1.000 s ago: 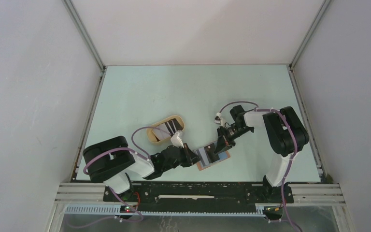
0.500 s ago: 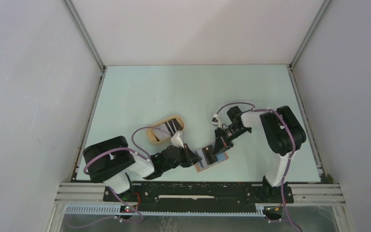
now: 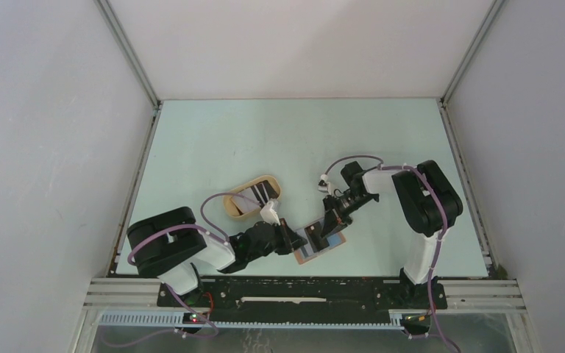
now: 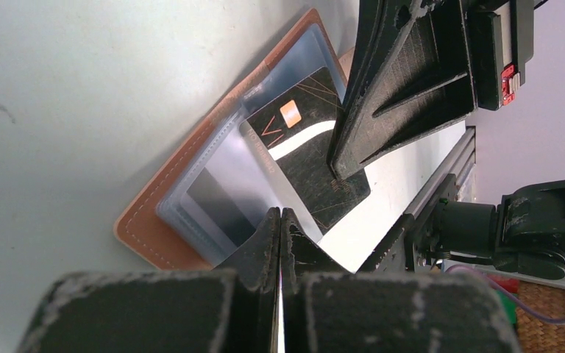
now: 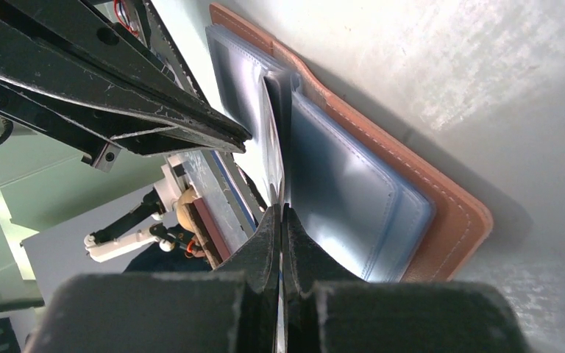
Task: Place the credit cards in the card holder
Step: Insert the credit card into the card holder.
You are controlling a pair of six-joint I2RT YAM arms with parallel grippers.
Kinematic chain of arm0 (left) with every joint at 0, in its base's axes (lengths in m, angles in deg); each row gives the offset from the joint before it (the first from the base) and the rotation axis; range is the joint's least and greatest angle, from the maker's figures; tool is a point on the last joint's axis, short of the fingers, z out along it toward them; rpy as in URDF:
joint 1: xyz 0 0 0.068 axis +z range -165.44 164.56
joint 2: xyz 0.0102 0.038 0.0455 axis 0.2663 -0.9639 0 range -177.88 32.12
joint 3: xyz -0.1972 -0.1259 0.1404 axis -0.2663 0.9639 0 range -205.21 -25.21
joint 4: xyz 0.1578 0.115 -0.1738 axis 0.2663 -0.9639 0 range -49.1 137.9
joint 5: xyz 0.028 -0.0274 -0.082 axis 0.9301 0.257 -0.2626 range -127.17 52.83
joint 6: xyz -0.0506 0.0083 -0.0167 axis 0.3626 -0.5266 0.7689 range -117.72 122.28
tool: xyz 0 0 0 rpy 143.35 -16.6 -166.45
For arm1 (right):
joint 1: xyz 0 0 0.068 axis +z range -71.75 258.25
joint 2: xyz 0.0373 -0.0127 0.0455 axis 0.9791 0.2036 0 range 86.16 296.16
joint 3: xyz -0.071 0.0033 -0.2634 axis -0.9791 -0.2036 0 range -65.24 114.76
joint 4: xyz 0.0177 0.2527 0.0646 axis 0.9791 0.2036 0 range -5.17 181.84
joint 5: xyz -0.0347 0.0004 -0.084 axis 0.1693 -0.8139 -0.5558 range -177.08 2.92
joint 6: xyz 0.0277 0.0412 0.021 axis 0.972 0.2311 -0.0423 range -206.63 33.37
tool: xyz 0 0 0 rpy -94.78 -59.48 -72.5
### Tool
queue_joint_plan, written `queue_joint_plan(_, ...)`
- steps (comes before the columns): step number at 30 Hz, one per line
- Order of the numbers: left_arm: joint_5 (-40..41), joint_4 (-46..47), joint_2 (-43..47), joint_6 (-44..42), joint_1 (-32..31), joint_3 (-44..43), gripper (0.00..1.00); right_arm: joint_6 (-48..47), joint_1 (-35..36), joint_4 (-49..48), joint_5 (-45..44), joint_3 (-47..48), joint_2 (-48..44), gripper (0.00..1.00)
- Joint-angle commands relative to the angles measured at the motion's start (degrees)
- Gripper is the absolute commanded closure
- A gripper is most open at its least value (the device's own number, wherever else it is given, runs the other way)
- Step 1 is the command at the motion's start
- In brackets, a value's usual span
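The card holder (image 3: 316, 251) lies open on the surface (image 3: 279, 140), close to the middle of its near edge, leather side down and its pale blue pockets facing up. Both arms meet over it. The right gripper (image 3: 329, 226) is clenched on a black credit card (image 4: 313, 158) with a small orange chip, held by one end so the free end can enter a clear pocket. In the left wrist view the card lies partly over the pockets, slanted across them. How far it is inside I cannot tell.

The left gripper (image 3: 294, 241) is clamped shut with its tips at the edge of a pocket leaf. It appears to be there to steady the holder against the push of the card. Whether it pinches that leaf or only presses on it is unclear.

Further cards (image 3: 260, 194) wait in the tan oval tray (image 3: 229, 206), toward the left, so the job looks only partly done.
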Motion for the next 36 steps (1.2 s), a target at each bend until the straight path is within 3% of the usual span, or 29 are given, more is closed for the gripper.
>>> queue_joint_plan(1,0.31,-2.92,-1.22,-1.67,-0.31,1.20,1.00,-0.09,1.23,0.39,-1.65,1.11,1.37,1.00)
queue_joint_plan(15,1.70,-1.75,1.96,-0.25,-0.39,3.65,0.99,-0.42,2.77,1.08,-2.91,2.83,1.60,0.99)
queue_joint_plan(18,3.33,-6.16,5.42,0.69,-1.54,4.24,0.99,-0.34,2.86,0.82,-3.51,2.88,1.36,0.98)
queue_joint_plan(24,7.96,-23.93,13.92,1.11,-4.35,1.77,0.97,-0.10,3.26,0.94,-3.85,3.40,2.04,0.98)
queue_joint_plan(30,9.22,-27.99,18.54,3.18,-4.97,2.78,0.86,-0.09,3.43,0.93,-4.18,3.45,2.10,0.98)
queue_joint_plan(36,9.38,-27.89,17.76,3.85,-4.97,1.64,0.71,0.00,3.43,0.85,-4.58,3.50,2.19,0.98)
